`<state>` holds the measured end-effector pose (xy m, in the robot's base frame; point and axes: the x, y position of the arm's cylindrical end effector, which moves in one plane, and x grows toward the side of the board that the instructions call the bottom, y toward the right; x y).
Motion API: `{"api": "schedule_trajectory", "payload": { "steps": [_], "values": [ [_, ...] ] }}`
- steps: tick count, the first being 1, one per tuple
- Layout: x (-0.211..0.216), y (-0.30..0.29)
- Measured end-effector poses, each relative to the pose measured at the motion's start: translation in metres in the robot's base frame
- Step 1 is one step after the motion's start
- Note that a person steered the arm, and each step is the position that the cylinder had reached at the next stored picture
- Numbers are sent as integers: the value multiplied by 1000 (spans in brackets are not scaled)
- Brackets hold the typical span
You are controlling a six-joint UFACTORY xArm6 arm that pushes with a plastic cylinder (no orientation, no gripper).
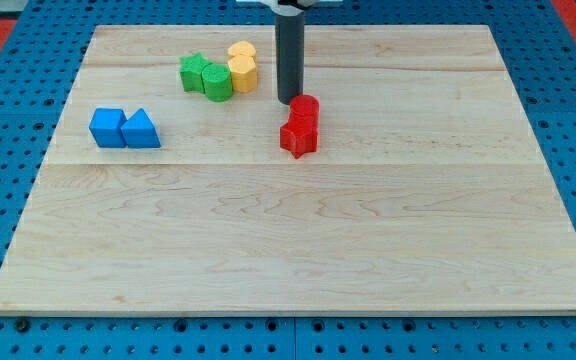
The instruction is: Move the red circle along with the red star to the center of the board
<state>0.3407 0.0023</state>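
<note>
The red circle (pixel 306 109) and the red star (pixel 298 138) sit touching each other at about the board's middle, the circle above the star. My tip (pixel 289 101) stands at the circle's upper left edge, touching or nearly touching it. The dark rod rises straight up out of the view's top.
A green star (pixel 195 72), a green circle (pixel 217 82) and two yellow blocks (pixel 242 66) cluster at the view's upper left, just left of the rod. A blue cube (pixel 108 127) and blue triangle (pixel 141 129) lie at the left of the wooden board (pixel 368 230).
</note>
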Motion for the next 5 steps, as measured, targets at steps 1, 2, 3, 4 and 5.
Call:
{"api": "schedule_trajectory", "payload": {
  "steps": [1, 2, 3, 4, 5],
  "values": [
    [-10, -10],
    [-28, 18],
    [-29, 23],
    [-29, 23],
    [-29, 29]
  ]
}}
